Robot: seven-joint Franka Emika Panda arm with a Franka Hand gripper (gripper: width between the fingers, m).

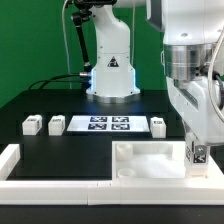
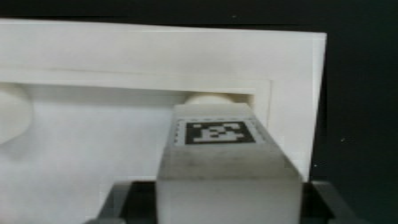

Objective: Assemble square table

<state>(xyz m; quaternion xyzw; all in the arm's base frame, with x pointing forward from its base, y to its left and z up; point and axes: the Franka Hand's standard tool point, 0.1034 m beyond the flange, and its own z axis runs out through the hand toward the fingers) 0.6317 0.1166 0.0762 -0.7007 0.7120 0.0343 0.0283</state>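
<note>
Square table in loose parts, no leg seen seated yet. L to R in the exterior view: long low white border rail [image 1: 50, 184] along the near edge and up the exterior view's left. On the black table [image 1: 60, 150], one small white tagged block leg [image 1: 31, 124], a second leg [image 1: 55, 124] just beside it, then the flat white marker board [image 1: 98, 124] mid-table, and a third leg [image 1: 158, 124] just beside its far end. Nearer the camera, white plastic square slab w/ raised rim [image 1: 145, 166], hard by the rail. At the exterior view's right, two-finger gripper [image 1: 199, 143] clamped on the fourth leg [image 1: 199, 155], held upright at the slab's corner on that side. Wrist view: same leg [image 2: 217, 140] pinched btw dark fingers [image 2: 116, 200], tip at the mouth of a round corner socket [image 2: 210, 100]; cannot tell if touching or partly in. Handling, by judgement: slab prob. light, stiff, hard and smooth, so apt to slide under a push, though likely braced by the rail. Best hold on the raised rim at mid-edge, clear of sockets. Legs light, rigid, not fragile, w/ flat sides good for parallel pads. Best gripped across mid-body, insert end left free. Main risk: a cocked leg jamming in the socket.
</note>
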